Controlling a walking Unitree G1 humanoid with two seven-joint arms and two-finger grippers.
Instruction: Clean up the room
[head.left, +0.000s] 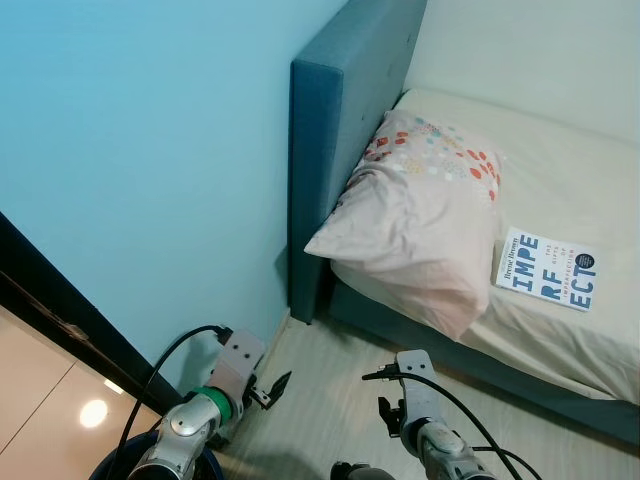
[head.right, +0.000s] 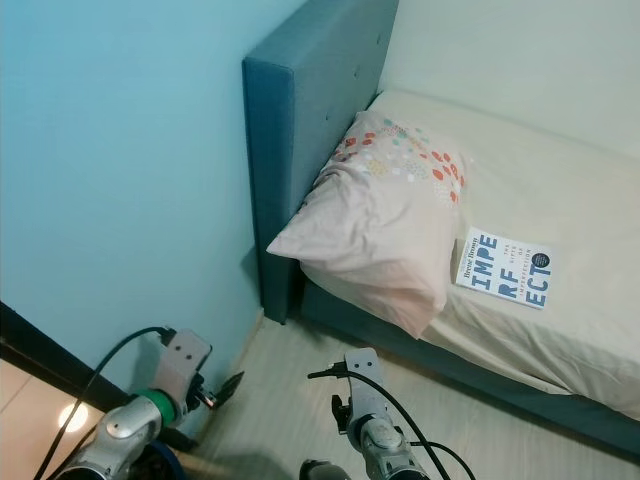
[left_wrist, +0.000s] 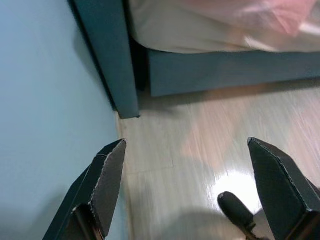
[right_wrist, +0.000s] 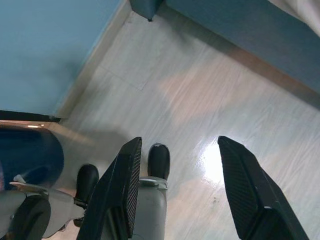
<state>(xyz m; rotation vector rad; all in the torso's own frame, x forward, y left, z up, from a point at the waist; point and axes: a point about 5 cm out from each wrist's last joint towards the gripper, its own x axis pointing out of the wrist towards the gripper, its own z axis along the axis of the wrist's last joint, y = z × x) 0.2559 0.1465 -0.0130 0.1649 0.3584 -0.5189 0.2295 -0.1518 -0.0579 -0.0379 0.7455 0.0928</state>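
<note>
A pink pillow (head.left: 420, 225) with coloured dots lies at the head of the bed, overhanging the mattress edge. Beside it on the cream sheet (head.left: 570, 180) lies a white book (head.left: 546, 268) with blue letters. Both arms are held low over the wooden floor (head.left: 330, 400), short of the bed. My left gripper (left_wrist: 195, 185) is open near the blue wall, holding nothing; its fingertips (head.left: 277, 384) point toward the bed corner. My right gripper (right_wrist: 185, 185) is open too, aimed down at the floor, with nothing between its fingers.
The teal headboard (head.left: 335, 130) stands against the light blue wall (head.left: 140, 150). A dark door frame (head.left: 70, 315) runs along the left. A dark blue rounded object (right_wrist: 27, 155) sits on the floor by my black feet (right_wrist: 159, 160). Bare floor lies along the bed frame (left_wrist: 225, 70).
</note>
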